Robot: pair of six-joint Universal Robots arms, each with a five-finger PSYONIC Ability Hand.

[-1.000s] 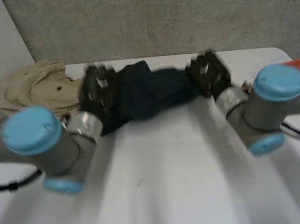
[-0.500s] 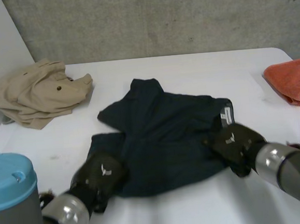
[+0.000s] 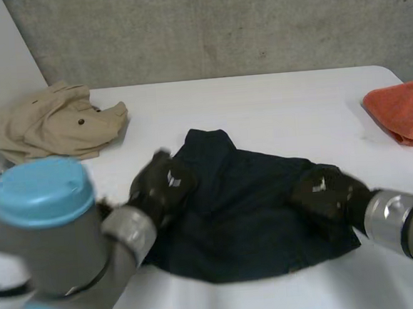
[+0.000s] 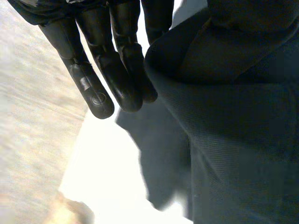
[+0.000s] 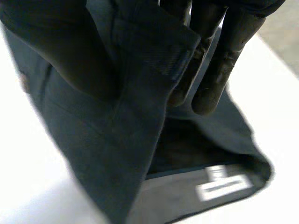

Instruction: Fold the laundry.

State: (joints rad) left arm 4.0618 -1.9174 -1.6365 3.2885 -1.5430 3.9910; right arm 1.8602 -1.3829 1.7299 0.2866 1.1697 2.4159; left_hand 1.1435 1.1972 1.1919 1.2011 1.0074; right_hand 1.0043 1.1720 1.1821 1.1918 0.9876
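A dark navy garment (image 3: 247, 216) lies spread on the white desk (image 3: 259, 100), just toward 6 o'clock of the desk's middle, with a robot hand at each end. The left robot hand (image 3: 162, 186) sits at the garment's 9 o'clock edge. Seen from its own wrist, its fingers (image 4: 117, 79) are straight and close together, lying alongside the cloth's edge, which is pinched between index finger and thumb. The right robot hand (image 3: 324, 192) is at the 3 o'clock edge, where a stitched band of the cloth runs between its fingers (image 5: 212, 70) and what looks to be its thumb, a pinch on the fabric. A white label (image 5: 219, 184) shows inside the opening beyond its fingertips. The garment's long axis runs roughly from 9 to 3 o'clock, with the banded, labelled end at 3 o'clock and a narrower lobe reaching toward 11 o'clock. The cloth looks light, soft and limp, with a fine woven texture, so it will probably sag and bunch when lifted rather than keep its shape. It should not be slippery or fragile. The stitched band and the outer corners look like the firmest places to take hold, one hand at each end so the fabric stays taut. A crumpled beige garment (image 3: 54, 127) rests near the desk's 10 o'clock corner and an orange cloth (image 3: 403, 110) at its 2 o'clock edge, both well apart from the work.
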